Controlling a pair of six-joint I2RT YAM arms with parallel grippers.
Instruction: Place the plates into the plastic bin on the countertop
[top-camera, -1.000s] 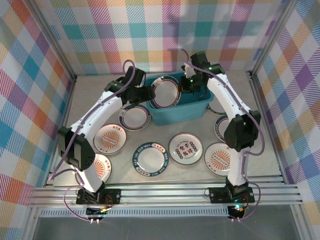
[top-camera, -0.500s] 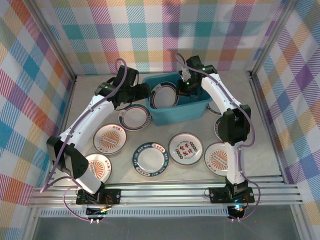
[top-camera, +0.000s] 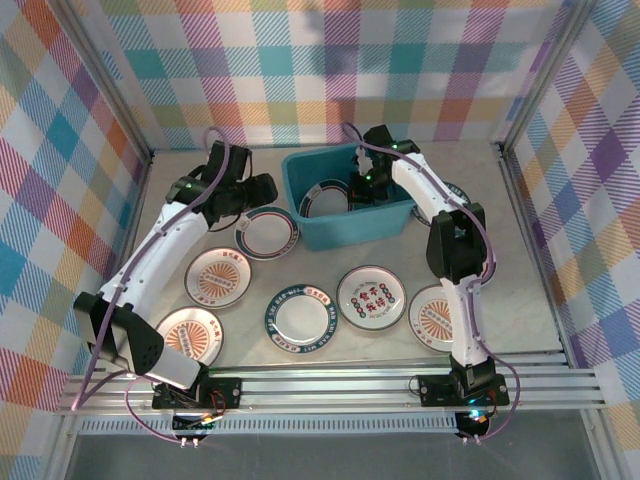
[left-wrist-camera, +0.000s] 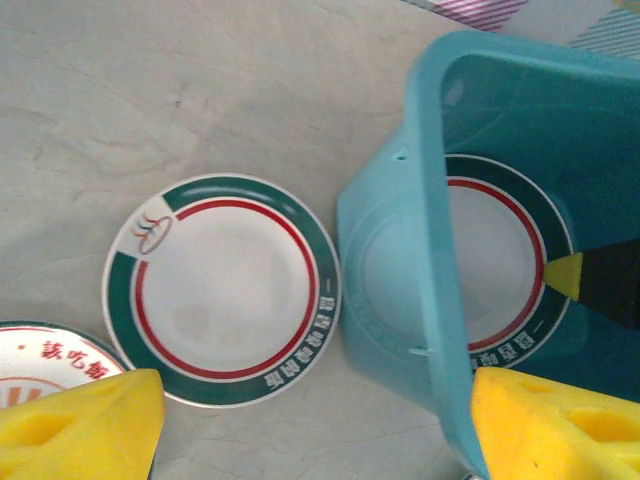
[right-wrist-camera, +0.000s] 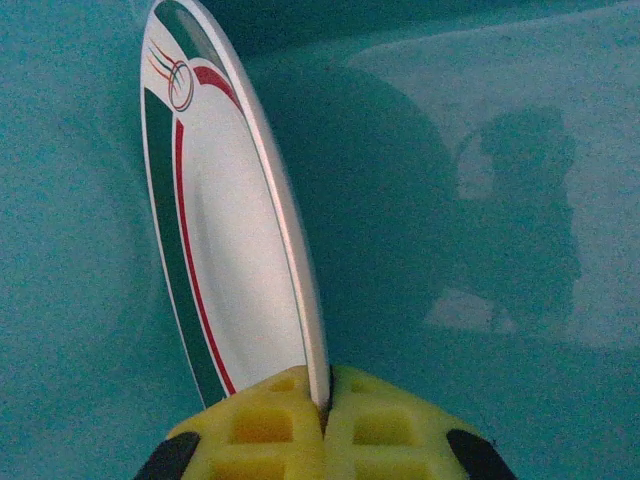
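Lena: What has shifted since a second ago?

Tom: The left arm (top-camera: 165, 245) has backed off from the plastic bin (top-camera: 355, 232) toward 9 o'clock. The plate that hung at rim height has sunk down inside the bin.

Lena: How do the things look?

Tom: The tabletop (top-camera: 520, 300) is matte beige-grey. The bin is teal-blue and rectangular, with rounded corners and a rolled rim, and it sits at 12 o'clock on the tabletop. The plates are small, round and shallow with white centres.

Lena: Counts?

Tom: One bin. Six plates lie flat in clear sight:
- three orange sunburst plates (top-camera: 218, 277), two at 8 o'clock of the bin and one at 5 o'clock
- a green-rimmed plate (top-camera: 268, 232) just beside the bin at 8 o'clock
- a dark-rimmed plate (top-camera: 303, 320) at 7 o'clock
- a character plate (top-camera: 371, 297) at 6 o'clock

The seventh is the held plate (right-wrist-camera: 235, 250), with a green rim and a red inner ring. It stands on edge in the bin's 9 o'clock half. The right arm (top-camera: 455, 250) covers the patch at 3 o'clock of the bin, so I can't count there.

Lena: Arm poses?

Tom: The left arm arcs from its base up to 9 o'clock of the bin. The right arm rises, bends at 3 o'clock of the bin and dips inside.

Lena: End effectors?

Tom: The left end effector (top-camera: 265, 188) is spread wide and holds nothing. The right end effector (right-wrist-camera: 325, 400) pinches the held plate's rim between its yellow pads.
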